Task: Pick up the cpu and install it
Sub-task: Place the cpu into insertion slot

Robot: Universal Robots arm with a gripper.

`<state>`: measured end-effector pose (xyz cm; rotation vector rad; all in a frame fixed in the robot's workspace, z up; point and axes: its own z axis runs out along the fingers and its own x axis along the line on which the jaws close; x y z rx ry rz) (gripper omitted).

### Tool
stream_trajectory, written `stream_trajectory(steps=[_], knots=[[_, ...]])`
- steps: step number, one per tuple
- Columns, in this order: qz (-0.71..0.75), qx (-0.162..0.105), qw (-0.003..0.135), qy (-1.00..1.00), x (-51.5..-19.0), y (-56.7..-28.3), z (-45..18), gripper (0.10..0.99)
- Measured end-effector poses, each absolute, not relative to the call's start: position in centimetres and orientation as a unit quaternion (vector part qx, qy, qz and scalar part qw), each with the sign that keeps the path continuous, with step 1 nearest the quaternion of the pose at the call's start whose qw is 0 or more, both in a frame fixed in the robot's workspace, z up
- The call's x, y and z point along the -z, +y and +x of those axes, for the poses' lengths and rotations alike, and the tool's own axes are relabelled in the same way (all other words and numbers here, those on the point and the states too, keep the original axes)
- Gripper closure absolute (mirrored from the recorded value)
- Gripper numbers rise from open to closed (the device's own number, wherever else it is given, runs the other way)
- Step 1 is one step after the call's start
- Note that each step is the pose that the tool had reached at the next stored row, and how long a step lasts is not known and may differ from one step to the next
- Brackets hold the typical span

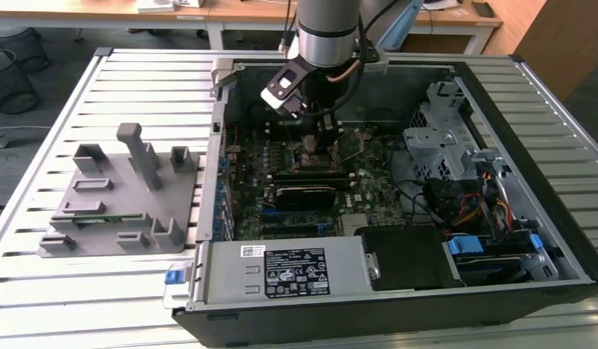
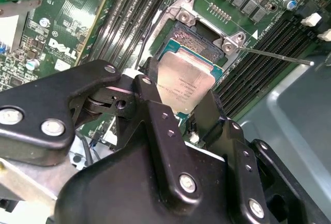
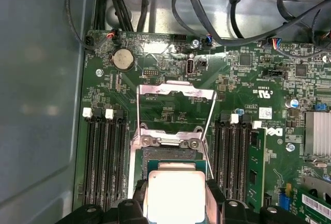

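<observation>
The cpu [image 2: 186, 81], a flat square chip with a silvery top and a green rim, is pinched between my gripper's [image 2: 181, 99] two black fingers [image 2: 149, 87]. It also appears in the first wrist view, where the cpu [image 3: 175, 193] hangs over the near part of the open motherboard socket [image 3: 168, 154]. The socket [image 2: 199, 40] shows just beyond the chip's edge. Whether the chip touches the socket I cannot tell. In the exterior view my gripper [image 1: 318, 129] reaches down into the open computer case above the motherboard [image 1: 309, 182].
The socket's metal load plate [image 3: 176, 92] stands flipped open, with its thin lever [image 2: 279, 57] off to one side. Memory slots [image 3: 103, 157] flank the socket. A grey fixture block [image 1: 119, 196] with upright posts stands at the exterior view's left. The power supply [image 1: 279, 273] and drive cage [image 1: 444, 138] crowd the case.
</observation>
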<state>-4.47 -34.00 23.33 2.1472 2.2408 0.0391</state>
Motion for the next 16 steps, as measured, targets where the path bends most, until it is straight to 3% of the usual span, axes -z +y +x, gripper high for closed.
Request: stream_trajectory(steps=[16], knots=[[0.695, -0.014, 0.018, 0.719, -21.9, -33.9, -4.4, 0.561]])
